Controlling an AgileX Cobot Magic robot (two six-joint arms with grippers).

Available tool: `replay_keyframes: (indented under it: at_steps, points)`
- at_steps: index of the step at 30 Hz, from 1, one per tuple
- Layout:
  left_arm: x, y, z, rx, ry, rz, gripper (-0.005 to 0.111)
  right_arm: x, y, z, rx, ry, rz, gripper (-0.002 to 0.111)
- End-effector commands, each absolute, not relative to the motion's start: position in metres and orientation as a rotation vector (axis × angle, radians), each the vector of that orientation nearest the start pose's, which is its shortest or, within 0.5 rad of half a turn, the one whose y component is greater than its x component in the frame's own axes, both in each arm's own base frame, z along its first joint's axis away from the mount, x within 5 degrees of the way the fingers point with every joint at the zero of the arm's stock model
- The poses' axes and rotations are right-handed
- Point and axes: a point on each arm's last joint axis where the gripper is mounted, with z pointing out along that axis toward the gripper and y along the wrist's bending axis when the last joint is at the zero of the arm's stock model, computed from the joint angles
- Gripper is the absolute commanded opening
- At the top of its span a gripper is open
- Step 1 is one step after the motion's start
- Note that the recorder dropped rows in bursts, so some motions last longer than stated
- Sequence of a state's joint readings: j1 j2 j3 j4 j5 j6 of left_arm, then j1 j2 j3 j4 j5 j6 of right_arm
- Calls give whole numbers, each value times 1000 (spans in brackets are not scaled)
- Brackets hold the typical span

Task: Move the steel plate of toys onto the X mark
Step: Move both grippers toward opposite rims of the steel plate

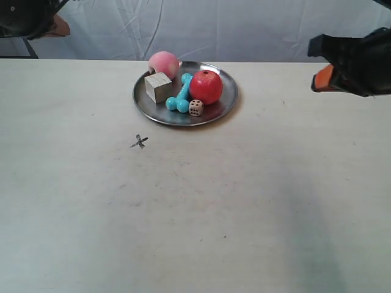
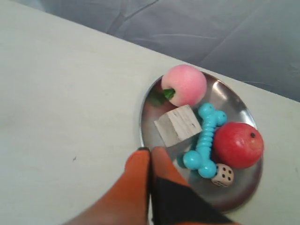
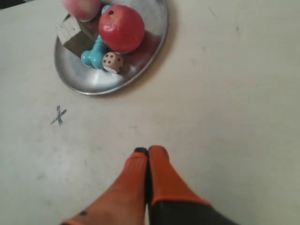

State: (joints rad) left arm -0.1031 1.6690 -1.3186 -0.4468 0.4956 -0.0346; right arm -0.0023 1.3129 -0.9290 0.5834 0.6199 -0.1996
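Observation:
The steel plate (image 1: 217, 108) rests on the table at the back centre. It carries a red apple (image 1: 206, 86), a pink peach (image 1: 164, 63), a wooden cube (image 1: 158, 86), a turquoise dumbbell (image 1: 181, 94) and a small die (image 1: 196, 108). The X mark (image 1: 139, 141) lies bare on the table, in front of the plate towards the exterior view's left. My left gripper (image 2: 150, 151) is shut and empty, held high at the back left, well away from the plate. My right gripper (image 3: 146, 151) is shut and empty, well away from the plate (image 3: 89, 79) and the X mark (image 3: 58, 115).
A pale table (image 1: 256, 201) fills the view, with a wrinkled light backdrop (image 1: 244, 24) behind its far edge. The arm at the exterior view's right (image 1: 354, 58) hangs dark and orange above the back right. A dark arm part (image 1: 27, 18) shows at the top left corner.

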Motion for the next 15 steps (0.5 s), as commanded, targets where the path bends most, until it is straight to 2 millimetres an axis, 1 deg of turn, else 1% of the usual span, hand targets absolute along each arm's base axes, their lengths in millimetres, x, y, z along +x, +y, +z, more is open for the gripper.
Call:
replay_keyframes:
  at_steps: [1, 3, 5, 7, 9, 11, 13, 15]
  points:
    - [393, -49, 282, -184, 2286, -430, 0, 320, 39, 274, 138, 2368, 661, -1]
    - [399, -47, 276, -153, 2265, -392, 0, 339, 46, 266, 82, 2381, 756, -1]
    - [407, -44, 268, -208, 2240, -394, 0, 360, 51, 257, 75, 2393, 843, -1]
    - [416, -39, 258, -308, 2224, -437, 0, 384, 52, 247, 89, 2403, 866, -1]
    - [426, -33, 243, -422, 2238, -502, 0, 403, 52, 235, 107, 2407, 869, -1]
    - [439, -29, 226, -515, 2278, -586, 0, 419, 51, 231, 112, 2392, 858, -1]
    - [452, -27, 208, -504, 2321, -630, 0, 432, 51, 226, 126, 2383, 854, -1]
    - [463, -30, 196, -438, 2359, -662, 0, 442, 51, 221, 177, 2378, 887, -1]
